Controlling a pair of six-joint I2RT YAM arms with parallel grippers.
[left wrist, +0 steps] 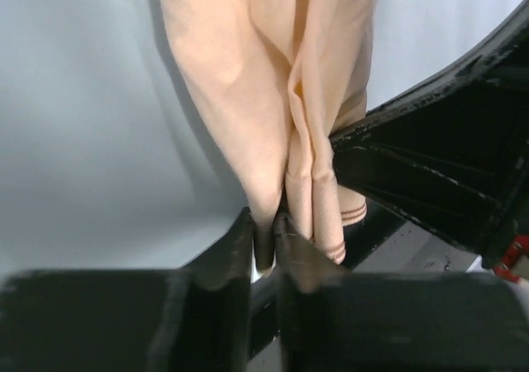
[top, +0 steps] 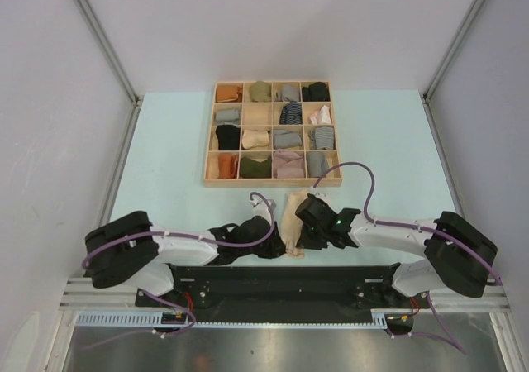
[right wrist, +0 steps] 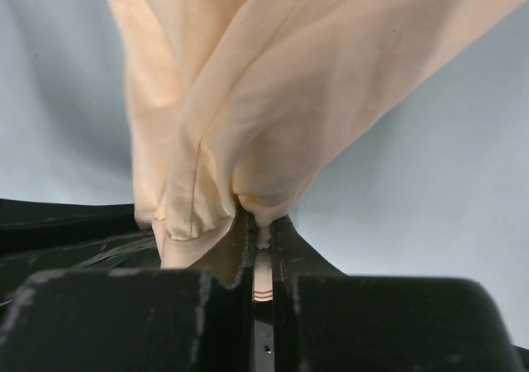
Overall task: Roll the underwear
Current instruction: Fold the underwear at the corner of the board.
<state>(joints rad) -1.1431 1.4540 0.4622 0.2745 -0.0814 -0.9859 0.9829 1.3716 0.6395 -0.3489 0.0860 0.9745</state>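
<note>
Right gripper (right wrist: 262, 238), nearest my lens: jaws clamped on a thin fold of the cream underwear (right wrist: 273, 99); left gripper (left wrist: 264, 248): nipped on its striped hem, bite shallow. Garment sits bunched between both arms near the front of the table (top: 165, 165); risk, I judge: the shallow bite slips under tension, dropping one corner.

cream underwear (left wrist: 240, 83) in l gripper (left wrist: 264, 227)
</note>
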